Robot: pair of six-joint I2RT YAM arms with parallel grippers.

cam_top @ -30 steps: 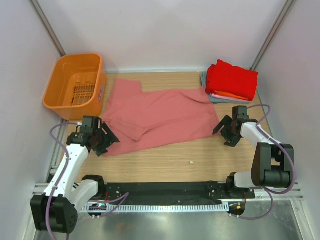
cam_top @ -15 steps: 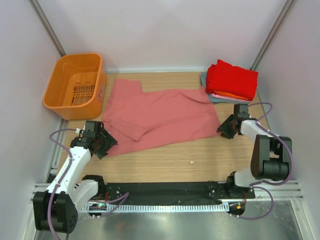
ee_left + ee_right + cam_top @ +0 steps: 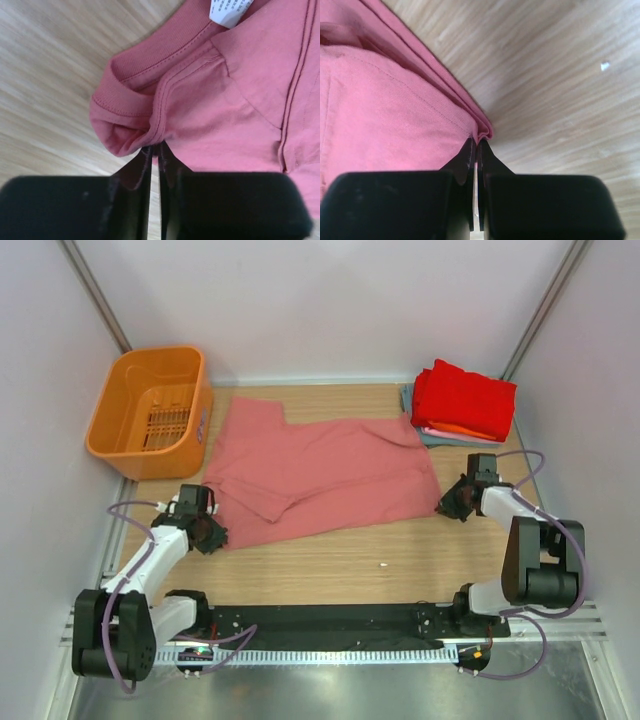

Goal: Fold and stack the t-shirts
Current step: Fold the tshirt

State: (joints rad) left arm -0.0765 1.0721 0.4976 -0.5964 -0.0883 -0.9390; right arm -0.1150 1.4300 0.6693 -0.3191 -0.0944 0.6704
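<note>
In the middle of the worktop (image 3: 350, 552): pink t-shirt (image 3: 320, 475) spread out.
Left gripper (image 3: 155, 147): jaws pinch its collar (image 3: 131, 76).
Right gripper (image 3: 474, 141): jaws pinch its hem corner (image 3: 481, 125).

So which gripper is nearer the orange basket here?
Left. The left gripper pinches the salmon-pink t-shirt just in front of the orange basket; the right gripper is across the table at the shirt's right corner, near the folded stack.
</note>
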